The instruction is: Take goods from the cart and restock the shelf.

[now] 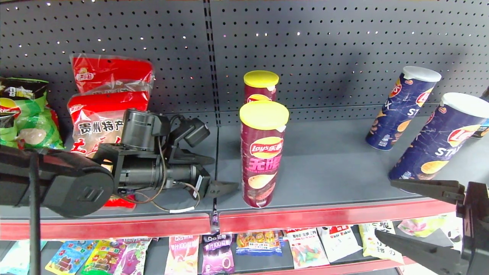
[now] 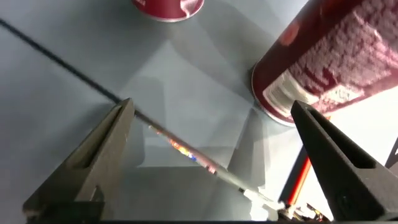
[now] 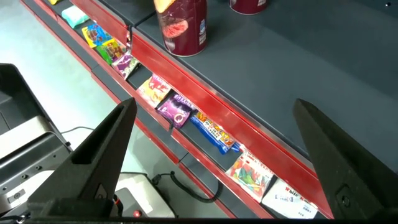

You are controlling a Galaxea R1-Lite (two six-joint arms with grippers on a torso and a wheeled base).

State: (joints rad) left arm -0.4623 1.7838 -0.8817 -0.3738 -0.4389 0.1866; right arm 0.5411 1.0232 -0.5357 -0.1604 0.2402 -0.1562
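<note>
The grey shelf has a red lip along its front. Near its middle stands the front can, maroon with a yellow lid, upright and close to the lip. The back can, of the same kind, stands just beyond it at 12 o'clock, near the pegboard.

The left gripper lies low over the shelf at the front can's 9 o'clock, just beside it but apart from it. It is spread wide and holds nothing. In the left wrist view there is bare shelf between its fingers, and the front can's base sits just past one fingertip.

The right gripper hangs in front of the lip at the front can's 4 o'clock, well apart from it. It too is wide and empty. Its wrist view looks down over the lip.

Two blue cans with white lids stand at the front can's 3 o'clock, well apart from it. The near blue can is close to the lip, and the far blue can is at its 11 o'clock. Two red bags lean on the pegboard at the front can's 9 to 10 o'clock, behind the left arm. A green bag is farther out at 9 o'clock.

At 6 o'clock, under the lip, packets lie in a row on the lower shelf.
</note>
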